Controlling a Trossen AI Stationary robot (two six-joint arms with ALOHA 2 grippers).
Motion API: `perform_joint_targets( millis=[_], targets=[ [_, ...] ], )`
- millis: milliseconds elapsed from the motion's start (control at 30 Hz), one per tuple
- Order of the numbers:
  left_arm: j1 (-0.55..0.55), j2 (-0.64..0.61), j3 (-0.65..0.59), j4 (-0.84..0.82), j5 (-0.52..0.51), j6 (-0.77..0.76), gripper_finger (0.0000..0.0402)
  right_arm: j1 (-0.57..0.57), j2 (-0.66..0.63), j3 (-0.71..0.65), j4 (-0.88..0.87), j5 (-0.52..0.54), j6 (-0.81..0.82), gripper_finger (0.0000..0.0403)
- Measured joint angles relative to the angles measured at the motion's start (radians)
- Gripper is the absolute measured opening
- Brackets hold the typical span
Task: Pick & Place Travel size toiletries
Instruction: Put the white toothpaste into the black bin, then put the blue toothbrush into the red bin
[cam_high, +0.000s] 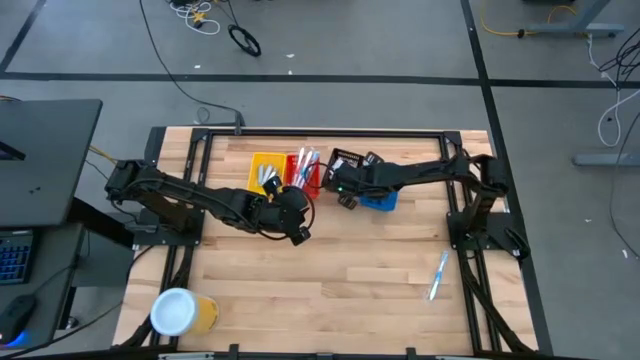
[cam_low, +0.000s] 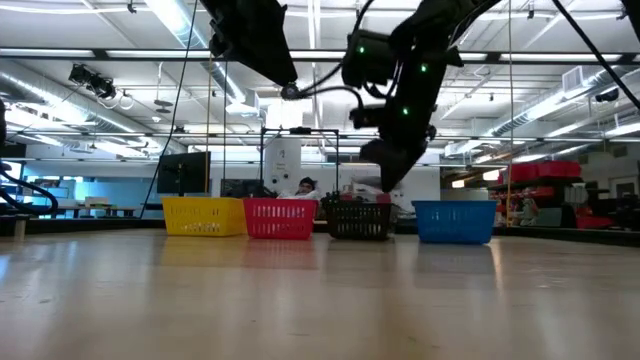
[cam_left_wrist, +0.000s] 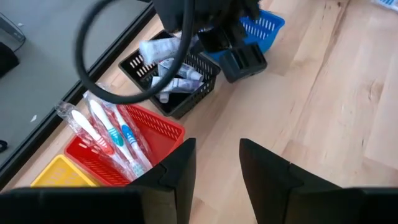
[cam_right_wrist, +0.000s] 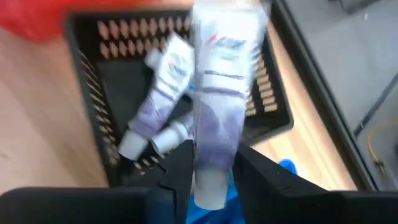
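Observation:
My right gripper (cam_high: 346, 196) (cam_right_wrist: 214, 152) is shut on a white tube (cam_right_wrist: 214, 93) above the black bin (cam_high: 345, 160) (cam_right_wrist: 273, 93), in which several more white tubes (cam_right_wrist: 165, 87) lie. My left gripper (cam_high: 300, 232) (cam_left_wrist: 216, 146) is open and empty over the bare table, near the red bin (cam_left_wrist: 155, 134). The red bin holds packed toothbrushes (cam_left_wrist: 109, 134). One more toothbrush (cam_high: 438, 275) lies flat on the table at the near right. The yellow bin (cam_high: 265, 170) holds silvery packets. My right gripper pinches the white tube between its two fingers (cam_right_wrist: 258, 174) near the tube's capped end (cam_right_wrist: 210, 165). The fingers slant down toward the black bin and lie along the tube. The tube sticks out ahead of the fingers, lifted clear above the bin.
Four small bins stand in a row at the table's far side: yellow (cam_low: 203, 215), red (cam_low: 280, 218), black (cam_low: 358, 218), blue (cam_low: 453, 220). A yellow cup with a white lid (cam_high: 180, 312) lies at the near left corner. The near middle of the table is bare wood.

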Motion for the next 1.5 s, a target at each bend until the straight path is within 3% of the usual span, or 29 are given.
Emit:
perform_joint_targets(
  millis=[133,300,567,800,1000,1233,1367,1500],
  targets=[
    [0.0,0.0,0.0,0.0,0.0,0.0,0.0132,0.007,-0.03,0.006,0.077,-0.008,-0.032,0.0121],
    [0.0,0.0,0.0,0.0,0.0,0.02,0.0132,-0.047,-0.021,-0.014,0.247,-0.116,-0.104,0.0122],
    [0.0,0.0,0.0,-0.002,0.003,0.07,0.0132,-0.113,-0.044,-0.026,0.214,-0.285,-0.109,0.0122],
    [0.004,0.001,0.0,-0.007,0.0,0.114,0.0132,-0.032,-0.168,-0.025,0.073,-0.365,-0.092,0.0122],
    [0.009,0.001,0.0,-0.006,0.001,0.153,0.0132,0.097,-0.314,-0.025,-0.244,-0.377,0.212,0.0122],
    [0.031,0.001,0.0,-0.003,-0.003,0.157,0.0132,0.294,-0.381,-0.025,-0.55,-0.497,0.62,0.0122],
    [0.035,0.001,0.0,-0.003,-0.007,0.159,0.0132,0.423,-0.382,-0.045,-0.589,-0.531,0.846,0.0122],
    [0.035,0.001,0.0,-0.004,-0.007,0.169,0.0132,0.543,-0.382,-0.088,-0.555,-0.65,1.081,0.0122]
  ],
)
